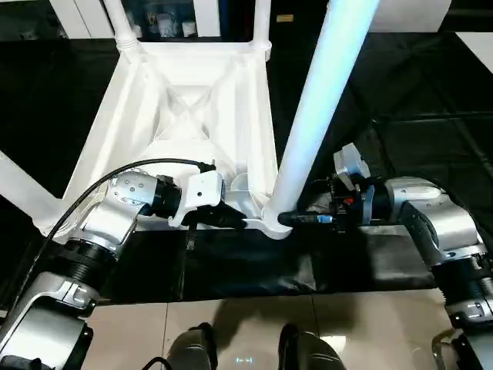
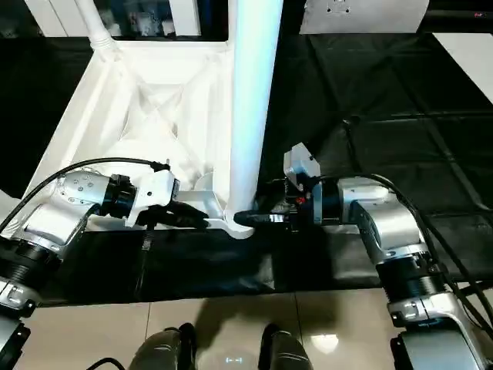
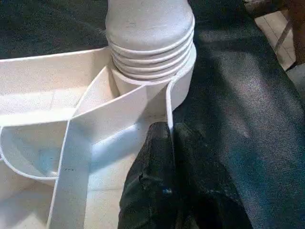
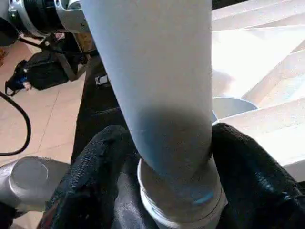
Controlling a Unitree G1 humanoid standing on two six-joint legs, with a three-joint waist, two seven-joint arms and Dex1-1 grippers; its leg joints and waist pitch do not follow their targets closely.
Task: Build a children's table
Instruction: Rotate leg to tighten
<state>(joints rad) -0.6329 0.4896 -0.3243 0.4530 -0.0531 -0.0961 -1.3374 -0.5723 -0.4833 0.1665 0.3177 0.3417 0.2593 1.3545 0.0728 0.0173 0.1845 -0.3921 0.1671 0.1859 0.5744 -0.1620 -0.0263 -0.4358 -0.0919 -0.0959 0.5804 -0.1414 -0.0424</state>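
The children's table lies upside down on a black mat, its ribbed white underside (image 1: 192,100) facing up. A long white leg (image 1: 316,100) stands in the near corner socket (image 1: 271,223), and its threaded end (image 3: 150,52) shows at the socket mouth. My left gripper (image 1: 235,220) (image 3: 169,138) is shut on the thin near rim of the top, right beside that socket. My right gripper (image 1: 289,220) (image 4: 169,143) reaches in from the other side, one black finger (image 4: 95,162) pressed against each flank of the leg's base. Other legs (image 1: 119,19) (image 1: 262,23) rise from the far corners.
Another white leg (image 1: 23,196) juts out at the left edge. A white cabinet with glass doors (image 1: 166,19) stands behind the table. The black mat (image 1: 400,92) stretches to the right; tiled floor (image 1: 370,324) and my feet (image 1: 192,347) lie nearest me.
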